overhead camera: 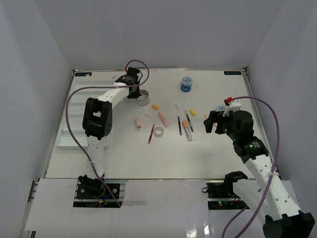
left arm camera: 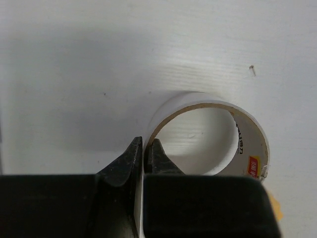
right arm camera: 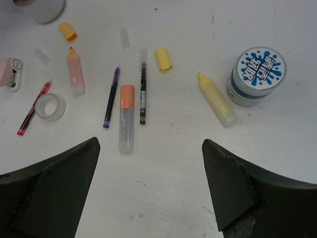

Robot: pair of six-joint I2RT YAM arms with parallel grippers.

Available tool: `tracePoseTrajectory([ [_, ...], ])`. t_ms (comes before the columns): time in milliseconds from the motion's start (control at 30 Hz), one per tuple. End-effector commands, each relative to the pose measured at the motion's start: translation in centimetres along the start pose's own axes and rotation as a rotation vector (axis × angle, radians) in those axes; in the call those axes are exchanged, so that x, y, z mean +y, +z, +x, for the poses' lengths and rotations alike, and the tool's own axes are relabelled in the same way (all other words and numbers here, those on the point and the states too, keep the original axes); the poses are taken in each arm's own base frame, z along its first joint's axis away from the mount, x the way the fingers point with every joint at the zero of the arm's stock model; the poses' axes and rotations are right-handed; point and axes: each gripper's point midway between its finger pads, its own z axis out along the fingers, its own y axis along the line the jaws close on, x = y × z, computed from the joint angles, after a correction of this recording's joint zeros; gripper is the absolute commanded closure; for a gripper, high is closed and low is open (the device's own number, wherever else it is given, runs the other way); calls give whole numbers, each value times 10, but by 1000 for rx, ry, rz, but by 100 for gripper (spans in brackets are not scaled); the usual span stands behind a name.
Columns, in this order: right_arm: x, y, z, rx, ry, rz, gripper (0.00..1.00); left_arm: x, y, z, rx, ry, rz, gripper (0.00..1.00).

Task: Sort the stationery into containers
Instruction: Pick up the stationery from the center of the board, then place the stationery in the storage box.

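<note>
The tan tape roll (overhead camera: 143, 98) lies at the back of the table. My left gripper (overhead camera: 134, 90) is shut on the tape roll (left arm camera: 252, 144): in the left wrist view the left gripper (left arm camera: 147, 148) pinches its near wall, one finger outside and one inside the ring. My right gripper (overhead camera: 212, 122) hangs open over the right side, and in its wrist view the right gripper (right arm camera: 151, 143) holds nothing. Ahead of it lie a blue-white tub (right arm camera: 257, 74), a yellow marker (right arm camera: 218, 99), a black pen (right arm camera: 142, 94), an orange-capped marker (right arm camera: 126, 119) and a purple pen (right arm camera: 111, 96).
The white tray (overhead camera: 67, 131) with long compartments lies along the left edge. A second blue-white tub (overhead camera: 186, 84) stands at the back. A clear roll (overhead camera: 158, 131), a red pen (overhead camera: 151, 133), a pink stapler (overhead camera: 138, 122) and a yellow marker cap lie mid-table.
</note>
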Motion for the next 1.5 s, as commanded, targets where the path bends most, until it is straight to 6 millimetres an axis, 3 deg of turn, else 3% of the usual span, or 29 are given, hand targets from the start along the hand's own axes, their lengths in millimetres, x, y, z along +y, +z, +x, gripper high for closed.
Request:
tracePoseTrajectory([
  [0,7,-3,-12,-54,-14,-34,10,13,-55,-34,-99,-20,-9,97],
  [33,7,-3,-12,-56,-12,-36,10,23,-73,-45,-135,-38,-24,97],
  [133,9,-7,-14,-71,-15,-47,10,61,-87,-34,-128,-90,-102,97],
  [167,12,-7,-14,-73,-19,-63,10,74,-104,-39,-152,-115,-124,97],
  [200,14,-8,-14,-78,-19,-71,10,87,-110,-35,-150,-147,-144,97],
  [233,15,-9,-13,-79,-20,-78,10,113,-108,-18,-111,-178,-193,97],
  [267,17,-9,-13,-81,-21,-90,10,126,-125,-20,-140,-207,-213,97],
  [300,18,-10,-14,-88,-22,-96,10,146,-129,-15,-139,-255,-247,98],
  [333,19,-11,-13,-88,-23,-104,10,160,-129,6,-105,-271,-280,98],
  [367,20,-11,-13,-89,-24,-108,10,171,-143,6,-135,-294,-305,98],
  [433,22,-13,-13,-97,-29,-115,10,197,-146,28,-112,-336,-367,98],
  [667,27,-16,-12,-111,-49,-132,10,266,-166,52,-141,-526,-471,100],
  [1067,29,-20,-12,-124,-71,-136,10,322,-162,86,-103,-648,-589,99],
  [1267,28,-20,-11,-126,-73,-130,10,336,-163,98,-92,-690,-624,96],
  [1467,29,-19,-9,-124,-76,-134,10,345,-151,105,-80,-726,-613,92],
])
